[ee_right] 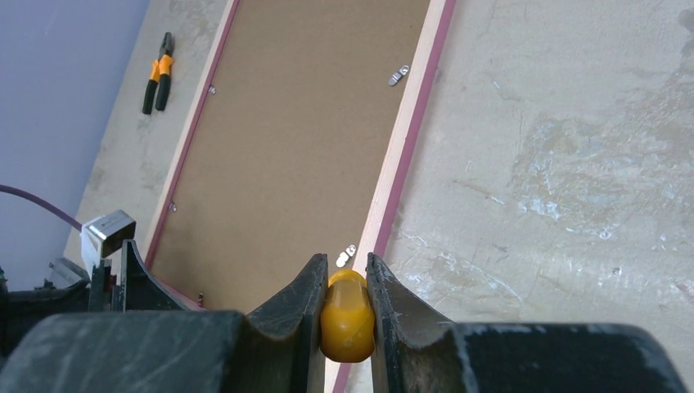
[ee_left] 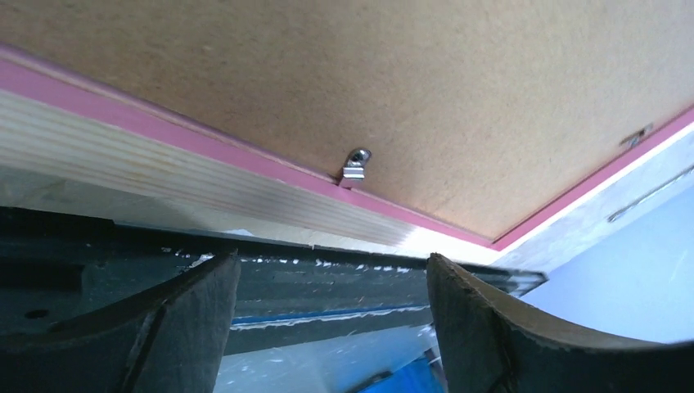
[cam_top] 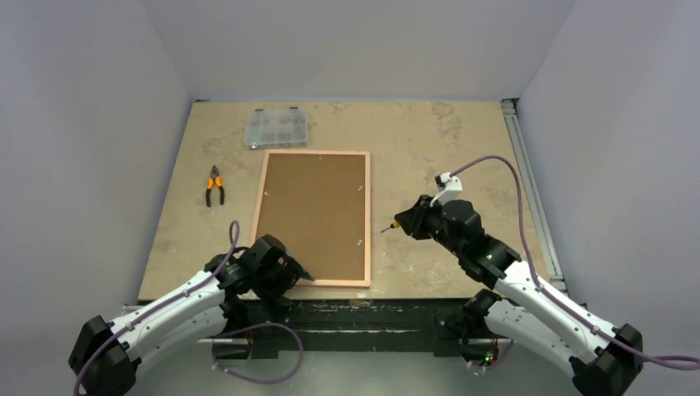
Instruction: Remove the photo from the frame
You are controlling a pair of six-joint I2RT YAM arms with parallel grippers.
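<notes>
Top external: pink frame (cam_top: pixel 367 214) lies face down, flat on the bench (cam_top: pixel 462 140), long side running away from the arms, its near short rail close to the bench's front edge. Brown backing board (cam_top: pixel 314 214) fills it. Orange-handled pliers (cam_top: pixel 215 186) sit left of the frame, apart from it. Clear compartment box (cam_top: pixel 276 128) is just beyond the far left corner. Left gripper (cam_top: pixel 301 275) is at the frame's near rail; jaw state is not readable from here. Right gripper (cam_top: pixel 398 223) hovers right of the frame with an orange-handled tool (cam_top: pixel 390 228), thin tip pointing at the right rail but short of it.

Left wrist: jaws spread wide with nothing between them, hanging just off the bench's dark front edge. Only this view shows the near rail up close: pale wood outside, pink strip inside, and a small metal clip (ee_left: pixel 355 164) on the pink strip, lapping onto the backing board. A second clip (ee_left: pixel 637 137) shows at far right, blurred.

Right wrist: jaws pinch the rounded yellow-orange handle; the tool's tip is hidden under it. This view looks down the right rail, with one clip just ahead of the handle and another further along. The pliers show at top left.
</notes>
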